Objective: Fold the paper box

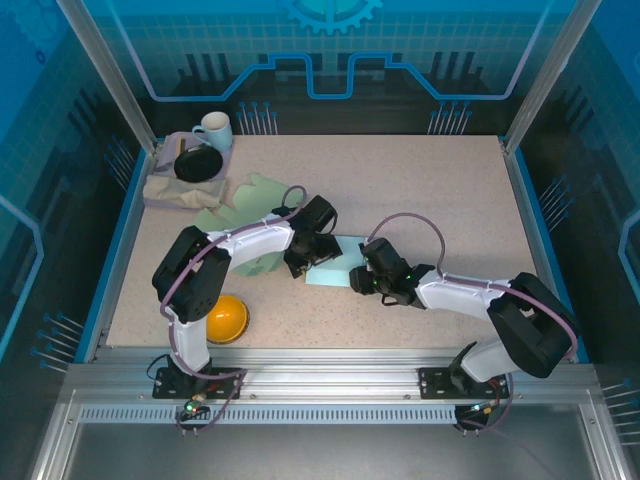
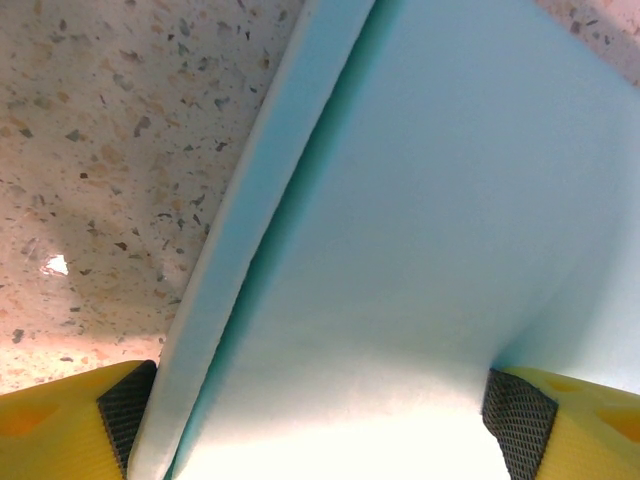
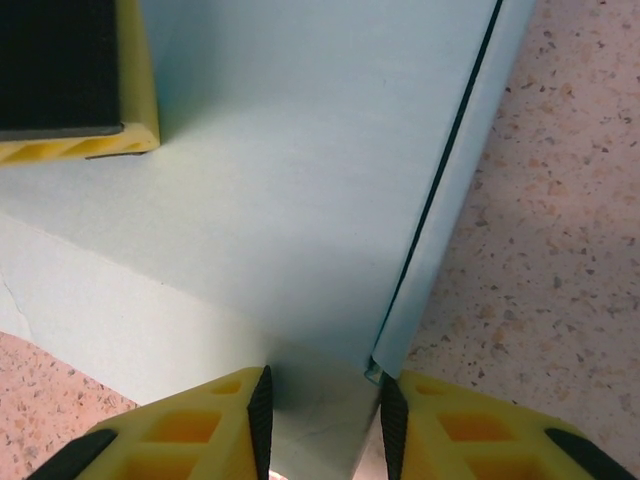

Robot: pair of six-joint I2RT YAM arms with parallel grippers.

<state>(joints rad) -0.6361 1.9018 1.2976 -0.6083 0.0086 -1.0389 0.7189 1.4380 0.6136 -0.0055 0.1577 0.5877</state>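
Note:
The light blue paper box lies mid-table between both arms. My left gripper is at its left end, jaws very wide. In the left wrist view the box spans the gap of the left gripper, with the left pad beside it and the right finger over its top; a folded side wall stands along its left. My right gripper is at the box's right end. In the right wrist view the right gripper is part open around a corner flap of the box. One left finger rests on the box's top.
At the back left a white mug and a black dish sit on a folded cloth. Green paper sheets lie behind the left arm. An orange bowl sits near the left arm's base.

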